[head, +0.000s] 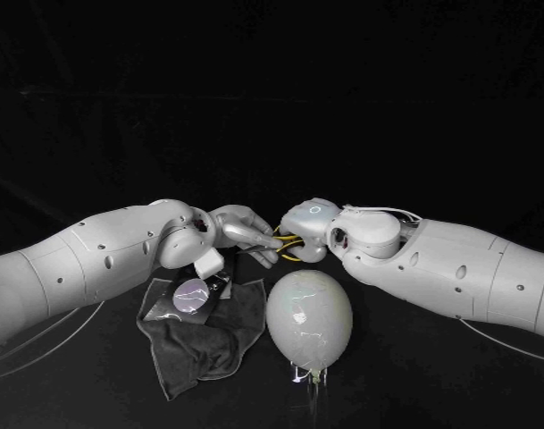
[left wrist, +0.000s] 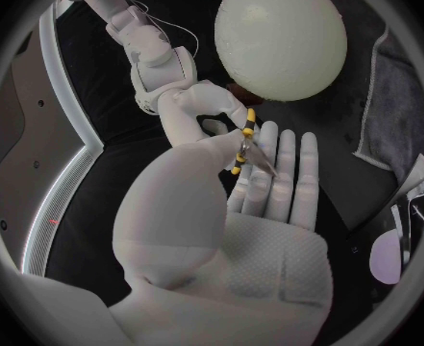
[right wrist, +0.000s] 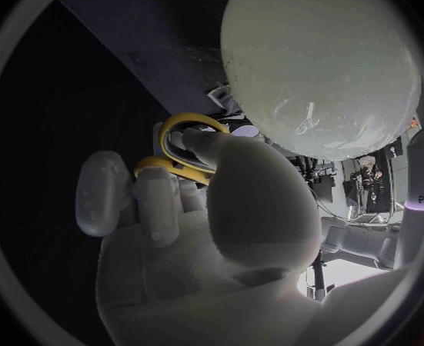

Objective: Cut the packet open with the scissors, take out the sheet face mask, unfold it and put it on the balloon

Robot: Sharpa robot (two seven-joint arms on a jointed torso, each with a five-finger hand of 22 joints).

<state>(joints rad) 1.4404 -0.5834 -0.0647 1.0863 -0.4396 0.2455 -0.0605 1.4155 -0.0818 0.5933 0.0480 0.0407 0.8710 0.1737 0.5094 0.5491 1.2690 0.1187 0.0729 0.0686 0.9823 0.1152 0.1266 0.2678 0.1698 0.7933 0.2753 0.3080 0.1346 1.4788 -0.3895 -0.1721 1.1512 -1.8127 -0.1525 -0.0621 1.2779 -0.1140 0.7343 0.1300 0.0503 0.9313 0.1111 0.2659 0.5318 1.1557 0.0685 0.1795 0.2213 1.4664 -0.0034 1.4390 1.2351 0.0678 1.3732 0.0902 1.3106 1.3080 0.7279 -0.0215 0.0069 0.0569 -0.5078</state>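
In the head view your right hand [head: 308, 234] clamps the scissors [head: 288, 247] at centre, close against the left hand [head: 237, 227]; the packet [head: 195, 293] lies lower left on a dark cloth [head: 207, 344], the balloon [head: 308, 317] just beside it; in the left wrist view, the left fingers [left wrist: 287, 178] stretch straight by the blades, and you cannot tell whether they grip; in the right wrist view, the fingers [right wrist: 158, 196] pass through the yellow handles.
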